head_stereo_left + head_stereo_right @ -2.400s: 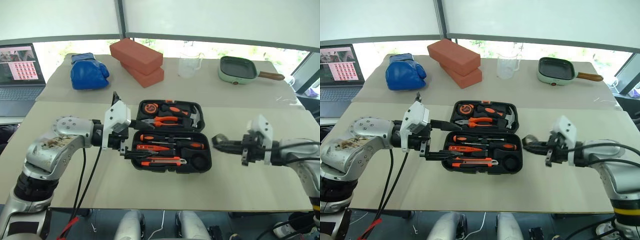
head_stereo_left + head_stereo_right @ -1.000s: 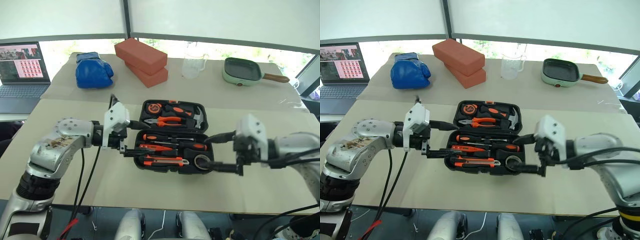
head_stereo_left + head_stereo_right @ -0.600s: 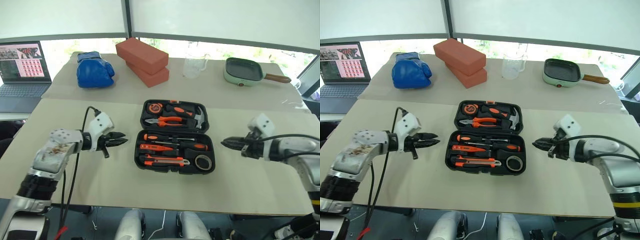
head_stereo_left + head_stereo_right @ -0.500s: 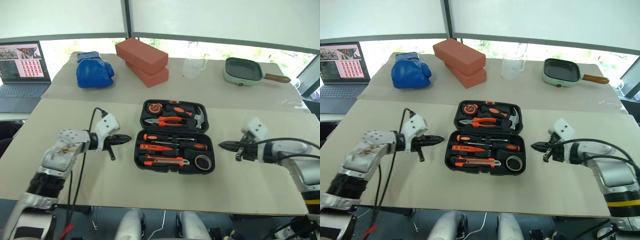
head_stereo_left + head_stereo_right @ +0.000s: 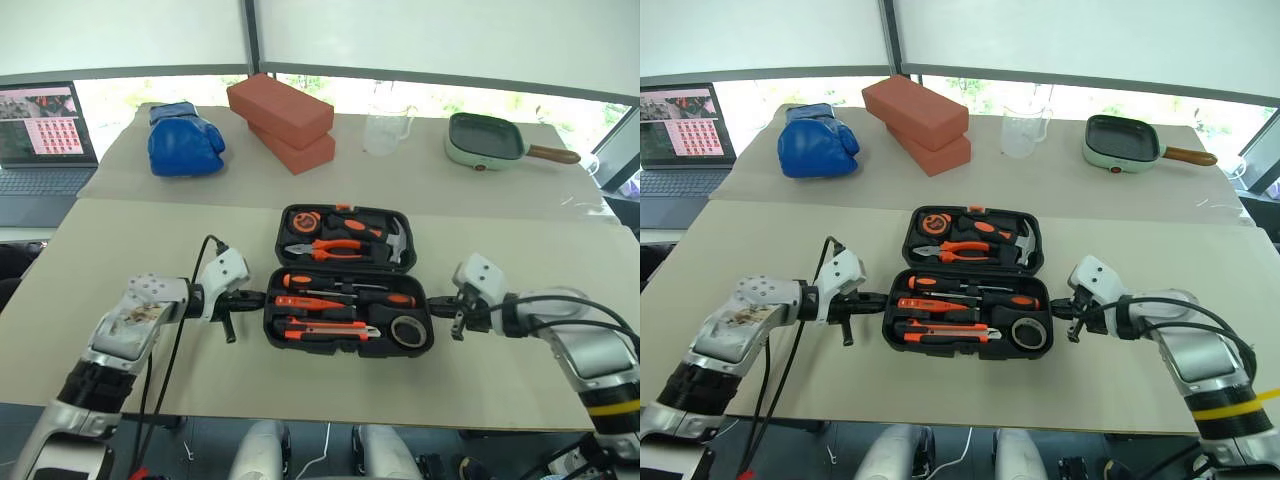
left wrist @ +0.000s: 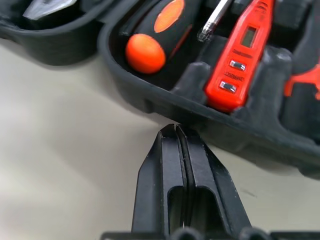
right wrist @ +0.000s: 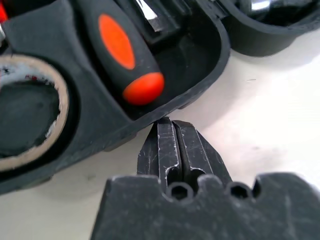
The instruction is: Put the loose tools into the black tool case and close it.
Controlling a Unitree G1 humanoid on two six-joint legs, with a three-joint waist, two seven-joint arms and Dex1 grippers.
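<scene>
The black tool case (image 5: pixel 348 283) lies open on the near part of the worktop (image 5: pixel 300 375), its near half holding the loose tools and its far half lying flat behind it. The left gripper (image 5: pixel 252 298) sits low at the left end of the near half with its jaws pressed together on nothing, tips right at the case's outer wall as seen from the left wrist. The right gripper (image 5: pixel 437 309) mirrors it at the right end, jaws likewise closed and empty, tips against the rim. In the near half, a black-and-orange utility knife (image 5: pixel 325 328) lies along the front edge, with a small pale tape roll (image 5: pixel 406 331) in the right corner. Behind the knife sits a slim all-orange voltage tester (image 5: pixel 308 303), and behind that two black-and-orange-handled screwdrivers (image 5: pixel 345 287) lie end to end. The far half holds orange-handled pliers (image 5: pixel 325 251), a hammer (image 5: pixel 392 240) and a round orange tape measure (image 5: pixel 300 218). Farther back stand two stacked red bricks (image 5: pixel 282 110), a blue boxing glove (image 5: pixel 184 140), a clear measuring jug (image 5: pixel 385 130) and a pale green pan (image 5: pixel 488 139), with a laptop (image 5: pixel 42 125) at the far left.
</scene>
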